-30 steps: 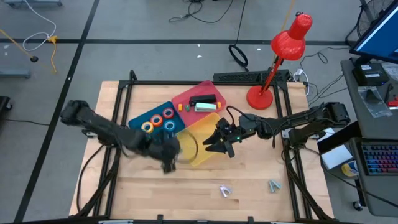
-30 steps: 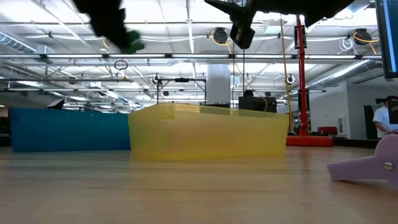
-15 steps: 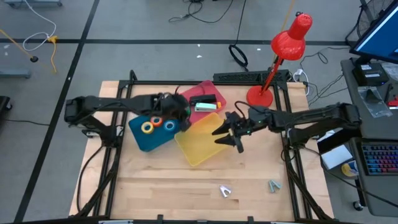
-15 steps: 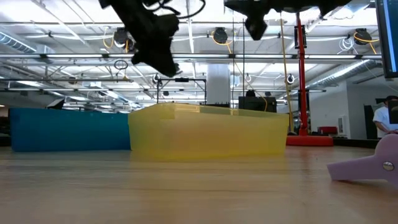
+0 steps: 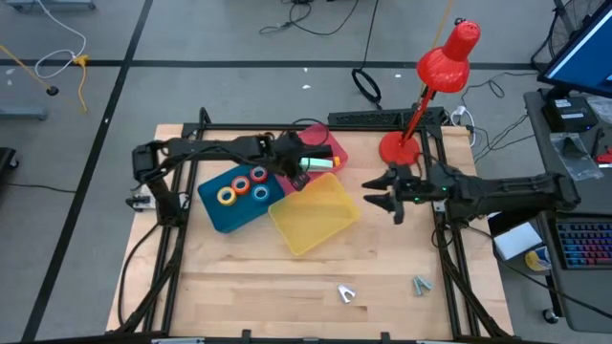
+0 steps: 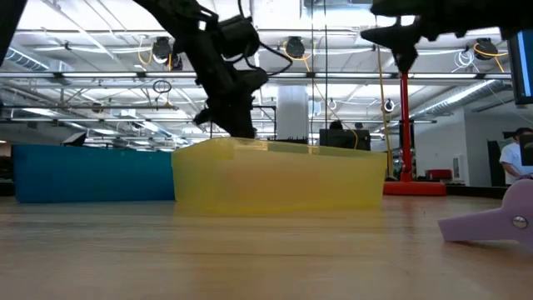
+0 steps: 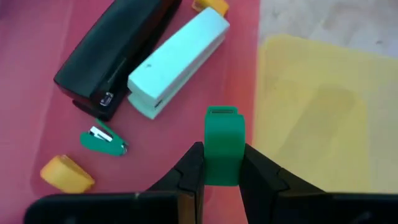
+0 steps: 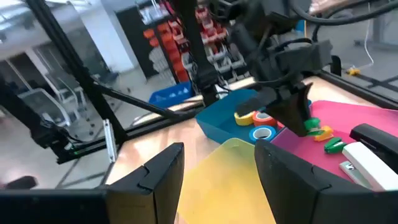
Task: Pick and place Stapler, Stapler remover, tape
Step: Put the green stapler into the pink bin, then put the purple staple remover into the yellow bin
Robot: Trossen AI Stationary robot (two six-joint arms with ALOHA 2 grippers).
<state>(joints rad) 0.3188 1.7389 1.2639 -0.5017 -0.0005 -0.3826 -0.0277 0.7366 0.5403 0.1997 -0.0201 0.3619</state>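
Pinching a small green stapler remover (image 7: 221, 144), the left gripper (image 7: 217, 168) hangs over the pink tray (image 7: 37, 37) near its edge with the yellow tray (image 7: 323, 112). Black stapler (image 7: 112, 46) and pale stapler (image 7: 177, 62) lie side by side in the pink tray. Tape rolls (image 5: 241, 186) sit in the blue tray (image 5: 222, 210). Right gripper (image 5: 382, 196), fingers spread and holding nothing, hovers beside the yellow tray near the red lamp (image 5: 421, 105)
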